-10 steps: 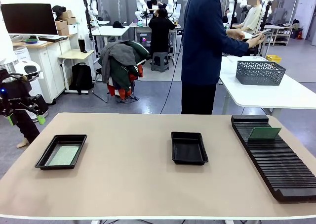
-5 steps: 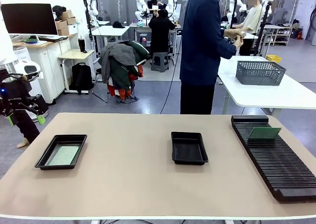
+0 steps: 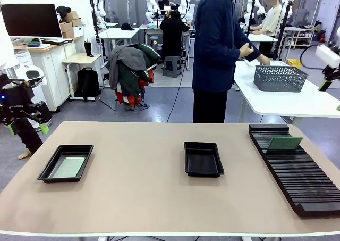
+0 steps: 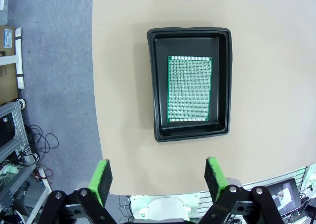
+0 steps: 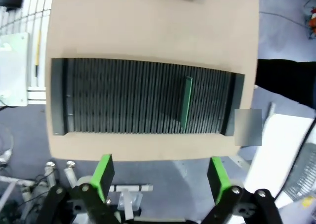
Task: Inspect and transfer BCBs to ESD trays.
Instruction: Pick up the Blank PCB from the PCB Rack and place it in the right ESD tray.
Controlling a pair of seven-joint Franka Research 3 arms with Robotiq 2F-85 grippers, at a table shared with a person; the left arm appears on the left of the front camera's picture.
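heads up, left gripper (image 4: 158, 170) and right gripper (image 5: 159, 177) both gape wide, empty. One BCB (image 3: 284, 143) stands in the rack (image 3: 297, 182), right of frame; pinch it off-centre and it could tilt or jam in the slots

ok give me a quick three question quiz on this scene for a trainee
1. True or false: the centre ESD tray is empty.
2. How many BCBs are there, and where?
3. The left gripper and right gripper are: A) both open B) both shut C) one holding a BCB.
Key: 1 true. 2 two: the flat BCB in the left ESD tray, the standing BCB in the slotted rack. 3 A.
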